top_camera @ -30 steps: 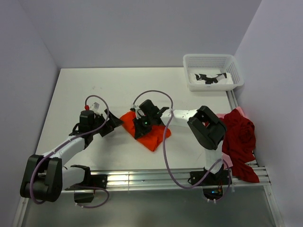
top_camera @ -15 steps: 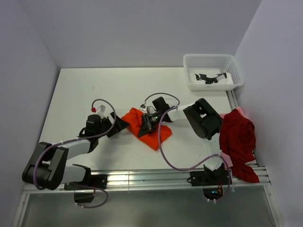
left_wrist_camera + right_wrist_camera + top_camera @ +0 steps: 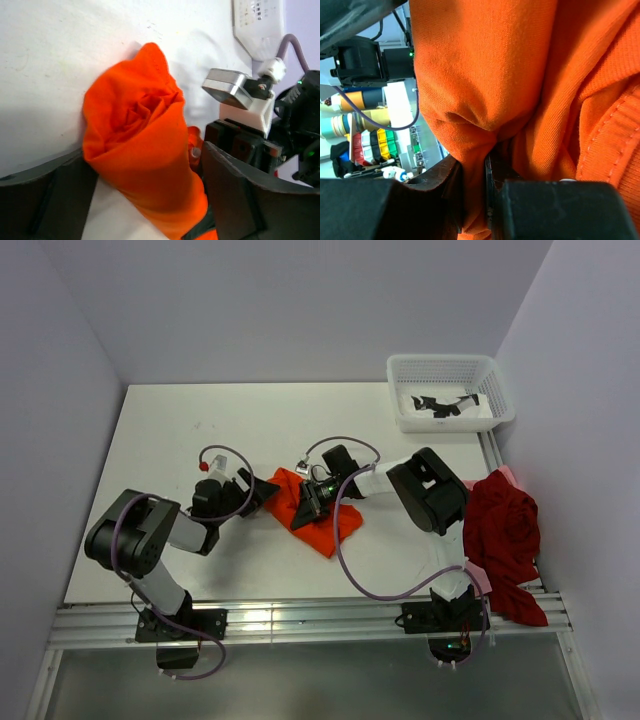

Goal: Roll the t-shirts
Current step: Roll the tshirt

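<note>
Three pale walls [image 3: 300, 310] enclose table [image 3: 200, 430] holding orange t-shirt [image 3: 326, 528].

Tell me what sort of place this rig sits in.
Probably a robotics lab test cell: a white table boxed in by plain walls, a metal mounting rail at its near edge, and cluttered shelves behind the t-shirt in the right wrist view.

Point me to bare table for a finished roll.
Bare: far-left table between the left wall and the basket; near strip between orange t-shirt and rail. Crowded: around that shirt, and the right edge under the dark red t-shirt.
</note>
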Motion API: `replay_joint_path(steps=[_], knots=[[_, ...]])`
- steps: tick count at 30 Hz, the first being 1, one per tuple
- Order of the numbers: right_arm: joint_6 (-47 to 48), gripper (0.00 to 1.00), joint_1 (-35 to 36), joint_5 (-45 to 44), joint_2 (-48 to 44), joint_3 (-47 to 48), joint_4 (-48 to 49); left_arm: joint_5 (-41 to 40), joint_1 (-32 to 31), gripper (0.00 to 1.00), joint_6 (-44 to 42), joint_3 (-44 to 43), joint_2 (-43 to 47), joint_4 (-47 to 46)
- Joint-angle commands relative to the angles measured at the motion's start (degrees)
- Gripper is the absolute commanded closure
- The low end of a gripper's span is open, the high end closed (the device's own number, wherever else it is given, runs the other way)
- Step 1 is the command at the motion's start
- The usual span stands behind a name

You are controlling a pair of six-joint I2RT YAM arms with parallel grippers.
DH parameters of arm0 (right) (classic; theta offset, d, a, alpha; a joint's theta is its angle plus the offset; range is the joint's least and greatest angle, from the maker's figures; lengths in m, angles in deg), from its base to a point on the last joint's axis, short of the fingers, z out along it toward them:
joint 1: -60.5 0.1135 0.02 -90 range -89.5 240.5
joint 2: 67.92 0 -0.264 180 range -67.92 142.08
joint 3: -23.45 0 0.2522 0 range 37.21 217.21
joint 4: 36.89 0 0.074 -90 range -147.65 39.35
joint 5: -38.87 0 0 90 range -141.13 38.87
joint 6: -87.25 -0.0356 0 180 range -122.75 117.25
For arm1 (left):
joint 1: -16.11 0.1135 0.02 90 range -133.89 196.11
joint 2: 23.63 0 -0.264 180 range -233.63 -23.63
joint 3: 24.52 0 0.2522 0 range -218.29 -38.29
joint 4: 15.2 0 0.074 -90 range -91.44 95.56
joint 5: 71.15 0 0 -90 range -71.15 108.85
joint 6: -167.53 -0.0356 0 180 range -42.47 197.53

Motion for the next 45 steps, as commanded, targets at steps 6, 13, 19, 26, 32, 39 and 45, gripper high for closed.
replay_joint_path(steps=[6,13,19,26,32,39,45], knots=[[1.40,1.00,-0.07,-2.79,1.76,-2.34,-1.18,-6.44,-1.09,0.43,-0.51,-1.30,-5.44,3.21],[1.31,0.92,-0.07,-2.52,0.27,-3.39,-0.04,-10.14,-1.10,0.83,-1.47,-0.95,-5.78,1.02],[1.14,0.62,0.01,-3.05,-1.92,-4.54,0.58,-10.57,-1.18,0.94,-0.77,0.64,-6.84,-2.25],[3.24,0.35,0.02,-10.06,-9.03,-7.52,-3.19,-10.93,-1.18,0.96,-1.21,0.99,-6.14,-2.34],[4.65,0.32,0.19,-18.33,-18.53,-11.56,-7.14,-11.10,-1.18,0.96,-1.39,1.25,-5.35,-2.07],[4.57,0.32,0.37,-21.86,-22.84,-15.52,-9.00,-11.10,-1.27,0.96,-1.21,1.34,-5.08,-1.98],[3.16,0.33,0.72,-21.77,-25.66,-19.04,-6.80,-11.37,-1.53,0.96,-1.65,1.34,-4.38,-0.93]])
